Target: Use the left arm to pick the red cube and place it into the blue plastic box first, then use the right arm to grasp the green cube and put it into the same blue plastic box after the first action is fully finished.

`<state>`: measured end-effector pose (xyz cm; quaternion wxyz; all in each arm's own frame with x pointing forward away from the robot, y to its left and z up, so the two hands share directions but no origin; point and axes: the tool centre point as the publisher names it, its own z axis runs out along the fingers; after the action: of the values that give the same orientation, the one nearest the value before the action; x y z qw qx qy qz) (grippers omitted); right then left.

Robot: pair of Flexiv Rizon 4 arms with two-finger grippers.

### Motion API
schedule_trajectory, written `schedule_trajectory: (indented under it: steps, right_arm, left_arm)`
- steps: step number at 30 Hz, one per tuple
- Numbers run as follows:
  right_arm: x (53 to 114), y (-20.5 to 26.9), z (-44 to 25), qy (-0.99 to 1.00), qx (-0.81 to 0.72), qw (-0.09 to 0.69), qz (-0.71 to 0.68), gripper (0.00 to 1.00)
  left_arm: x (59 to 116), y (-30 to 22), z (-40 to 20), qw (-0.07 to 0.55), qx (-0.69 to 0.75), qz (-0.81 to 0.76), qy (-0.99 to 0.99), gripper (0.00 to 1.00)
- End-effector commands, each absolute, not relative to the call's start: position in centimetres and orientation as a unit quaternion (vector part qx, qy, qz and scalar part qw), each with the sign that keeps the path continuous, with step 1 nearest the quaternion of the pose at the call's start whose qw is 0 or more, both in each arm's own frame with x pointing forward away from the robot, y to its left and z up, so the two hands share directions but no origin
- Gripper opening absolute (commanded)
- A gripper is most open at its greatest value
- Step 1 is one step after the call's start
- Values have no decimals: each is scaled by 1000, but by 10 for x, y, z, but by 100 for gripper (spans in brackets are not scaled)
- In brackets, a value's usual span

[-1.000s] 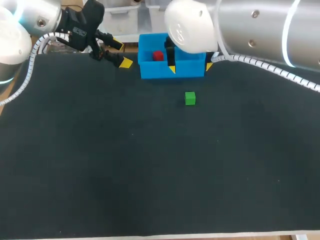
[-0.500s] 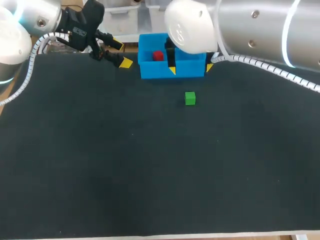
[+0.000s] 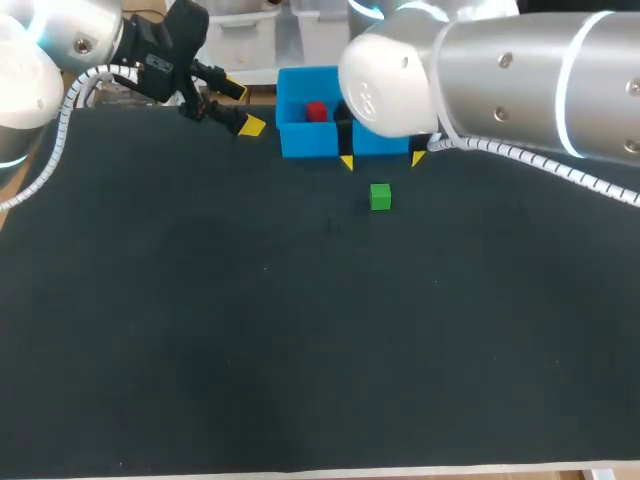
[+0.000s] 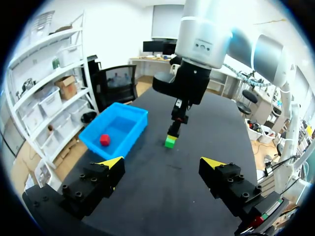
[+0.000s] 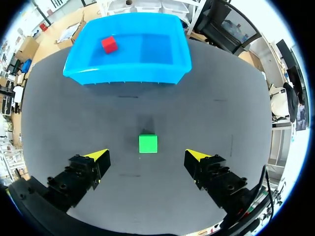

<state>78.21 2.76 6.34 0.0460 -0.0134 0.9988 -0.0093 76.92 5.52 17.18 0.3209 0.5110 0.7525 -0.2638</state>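
The red cube (image 3: 317,111) lay inside the blue plastic box (image 3: 305,145), near its left end, and the box stood at the far edge of the dark desk (image 3: 300,350). The green cube (image 3: 380,196) sat alone on the desk, near the front wall of the box but not touching it. The left arm (image 3: 150,60) was at the far left corner of the desk, beside the box and apart from it. Its jaws stood wide open and held nothing; one yellow fingertip (image 3: 250,126) showed just left of the box. In the left wrist view the two fingertips (image 4: 112,162) were far from each other, and the box (image 4: 130,137) with the red cube (image 4: 105,140) in it lay ahead of them. The right arm (image 3: 480,70) came in from the right and hung over the area between the box and the green cube. Its jaws were also wide open and empty. In the right wrist view the green cube (image 5: 148,143) was on the desk (image 5: 147,196) below, between the lines of the two yellow fingertips (image 5: 97,155) and a little ahead of them, with neither finger touching it. Further ahead was the box (image 5: 128,76) with the red cube (image 5: 109,44). In the left wrist view the right arm (image 4: 202,39) pointed down and one of its fingers was close above the green cube (image 4: 170,142).
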Motion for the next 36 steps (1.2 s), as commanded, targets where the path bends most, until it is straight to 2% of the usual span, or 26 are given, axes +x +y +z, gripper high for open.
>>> schedule_trajectory:
  steps: [1, 36]
  right_arm:
    - [783, 28, 55, 999, -14, 46, -11, 100]
    - [783, 31, -1, 999, -13, 19, -30, 100]
  left_arm:
    - [769, 56, 171, 323, 512, -265, 751, 100]
    - [769, 56, 171, 323, 512, -265, 751, 100]
